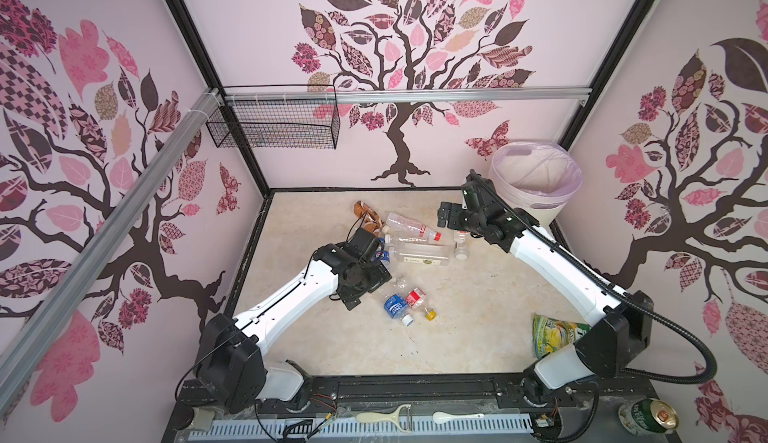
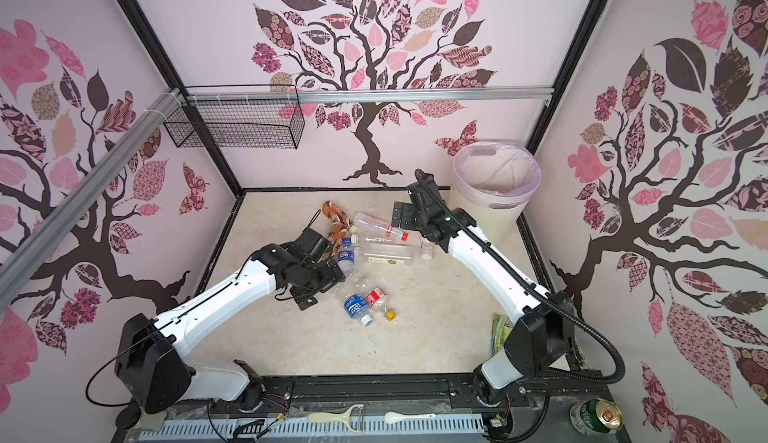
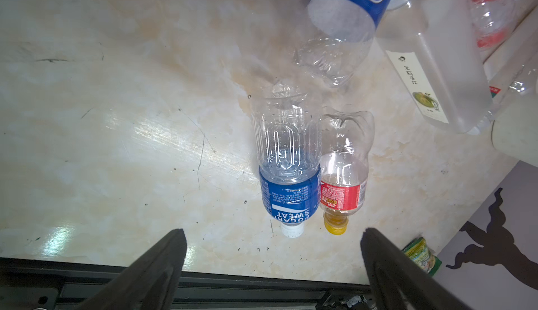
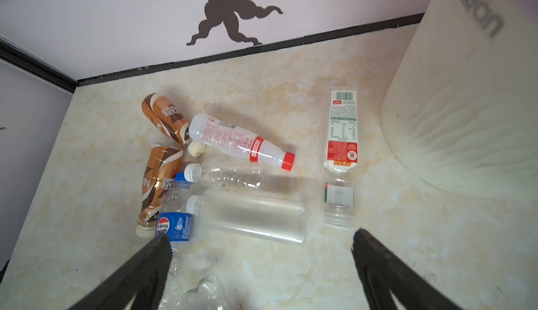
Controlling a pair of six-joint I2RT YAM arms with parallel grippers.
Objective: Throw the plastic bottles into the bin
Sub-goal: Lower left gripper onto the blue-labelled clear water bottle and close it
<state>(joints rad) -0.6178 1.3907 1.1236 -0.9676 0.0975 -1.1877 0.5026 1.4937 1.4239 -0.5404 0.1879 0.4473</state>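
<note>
Hovering our left gripper (image 3: 273, 233), jaws spread and empty, near a blue-labelled bottle (image 3: 288, 189), we are holding our right gripper (image 4: 261, 235) equally agape by scattered plastic bottles (image 4: 250, 217), bin (image 4: 465, 119) upright at the back right.

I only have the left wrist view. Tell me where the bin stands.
Observer: The bin stands upright in the far right corner of the table, partly in your picture.
Operator: Report what is inside it.
Observer: In both top views only its lilac liner shows; nothing else is visible in there.
Operator: Now give me the other arm.
Observer: The right pincer is open and holds nothing, up off the table just beside the bin.
</note>
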